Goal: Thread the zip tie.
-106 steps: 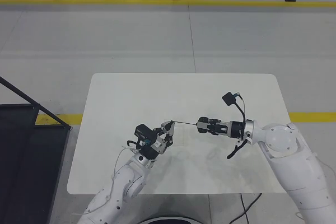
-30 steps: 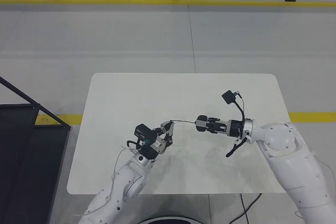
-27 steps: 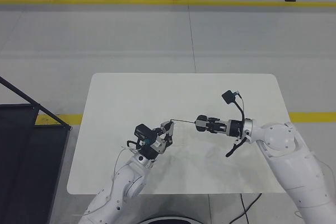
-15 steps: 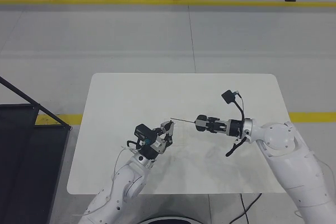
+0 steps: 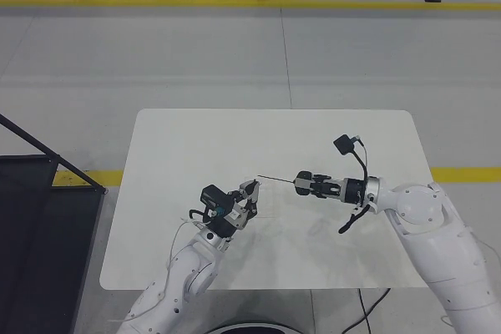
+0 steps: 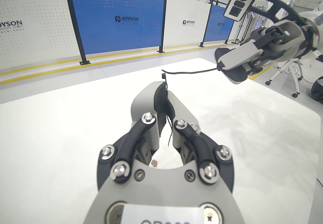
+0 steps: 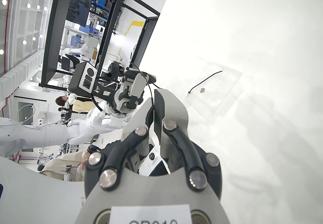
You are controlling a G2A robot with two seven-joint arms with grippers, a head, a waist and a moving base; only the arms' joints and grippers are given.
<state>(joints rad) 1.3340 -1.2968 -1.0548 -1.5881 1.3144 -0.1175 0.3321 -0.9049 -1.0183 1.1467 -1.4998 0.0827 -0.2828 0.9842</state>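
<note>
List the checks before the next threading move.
1. Left gripper shut on the zip tie, head standing above its fingertips: ok.
2. Right gripper shut on the tail strap: ok.
3. Strap tip through the head: not ok; it ends just beside the head.
4. Tip lined up with the head's slot: cannot tell.
5. Second zip tie lies on the table, apart from both grippers: ok.
</note>
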